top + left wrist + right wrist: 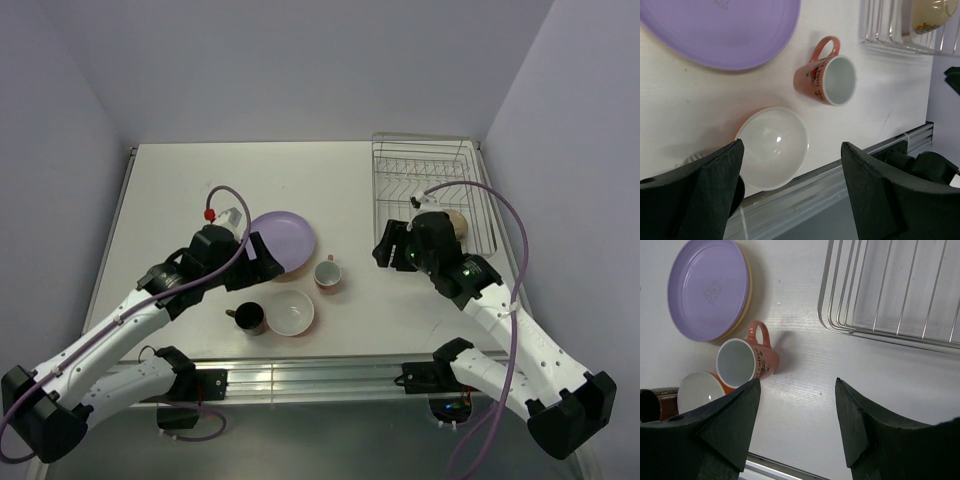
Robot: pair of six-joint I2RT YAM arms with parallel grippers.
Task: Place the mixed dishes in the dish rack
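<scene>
The lilac plate point(284, 241) lies flat mid-table, also in the left wrist view point(720, 30) and the right wrist view point(707, 287). The pink mug point(327, 273) point(825, 80) point(747, 362) stands upright to the plate's right. An orange bowl with a white inside point(290, 313) point(772, 147) point(695, 392) sits near the front, the small black cup point(248, 318) point(650, 405) at its left. A pale bowl point(457, 222) point(927, 15) sits in the silver dish rack point(395, 180) point(880, 290). My left gripper point(268, 262) point(790, 152) is open and empty over the plate's near edge. My right gripper point(385, 252) point(797, 385) is open and empty beside the rack's near left corner.
An aluminium rail point(320, 375) runs along the table's near edge. Grey walls close in at the left, back and right. The rack stands against the back right corner. Purple cables point(510, 240) loop off both arms.
</scene>
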